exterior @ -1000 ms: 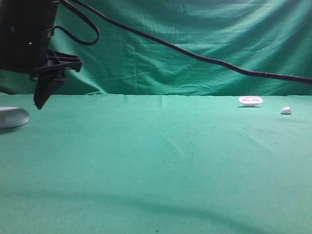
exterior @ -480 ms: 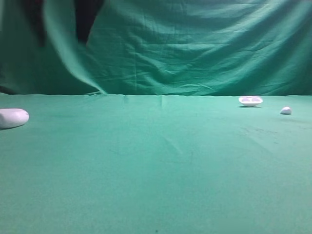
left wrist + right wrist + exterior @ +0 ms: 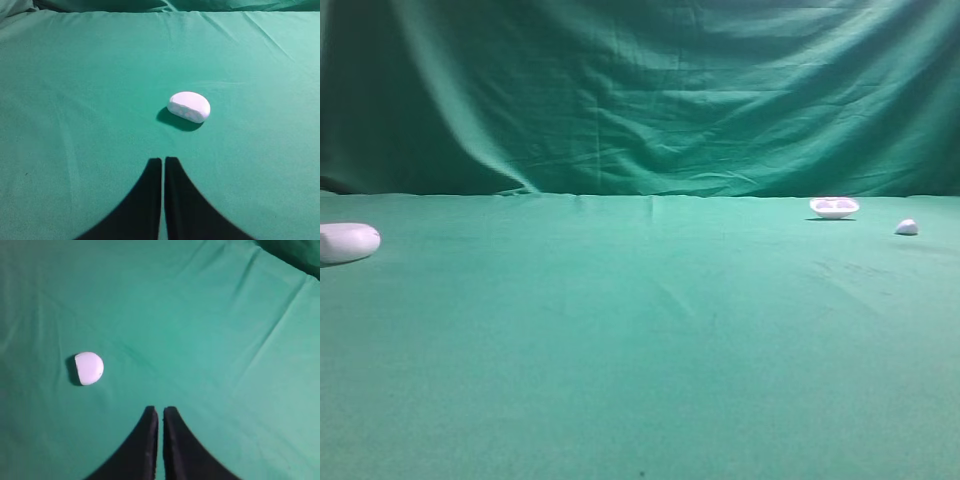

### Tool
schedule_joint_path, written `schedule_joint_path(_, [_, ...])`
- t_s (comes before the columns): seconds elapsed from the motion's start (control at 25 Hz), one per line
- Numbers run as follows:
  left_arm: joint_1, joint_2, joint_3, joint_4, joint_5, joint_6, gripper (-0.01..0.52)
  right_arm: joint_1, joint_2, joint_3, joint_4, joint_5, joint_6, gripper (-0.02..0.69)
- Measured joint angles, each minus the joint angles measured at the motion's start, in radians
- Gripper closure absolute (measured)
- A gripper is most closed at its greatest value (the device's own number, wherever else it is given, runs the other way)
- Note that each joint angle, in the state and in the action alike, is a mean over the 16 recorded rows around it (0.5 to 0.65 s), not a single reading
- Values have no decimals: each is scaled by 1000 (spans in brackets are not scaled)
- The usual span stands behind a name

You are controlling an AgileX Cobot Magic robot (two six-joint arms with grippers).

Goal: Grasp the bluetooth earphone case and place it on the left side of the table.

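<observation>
Exterior high: glossy oblong bluetooth earphone case (image 3: 348, 242) lies on cloth table (image 3: 640, 350); both grippers out of view.

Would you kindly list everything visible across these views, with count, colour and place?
bluetooth earphone case: one, glossy white, far left of the table, lying free; probably the item ahead of the left claw in the left wrist view.
small dish: one, white, far right, near the backdrop.
small lump: one, white, right of the dish.
table: one, green cloth.
backdrop: one, draped green cloth, behind the table.
left claw: one, black, shut, holding nothing.
right claw: one, black, shut, holding nothing.
</observation>
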Motion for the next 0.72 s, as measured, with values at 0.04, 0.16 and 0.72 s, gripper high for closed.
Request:
schedule_joint_path(0.04, [0, 0, 0, 0, 0, 0, 514, -13, -52, 38, 11, 1, -1, 665])
schedule_joint_path(0.16, [0, 0, 0, 0, 0, 0, 514, -47, -214, 169, 40, 5, 0, 665])
schedule_joint_path(0.72, [0, 0, 0, 0, 0, 0, 514, -91, -935, 805, 91, -50, 35, 665])
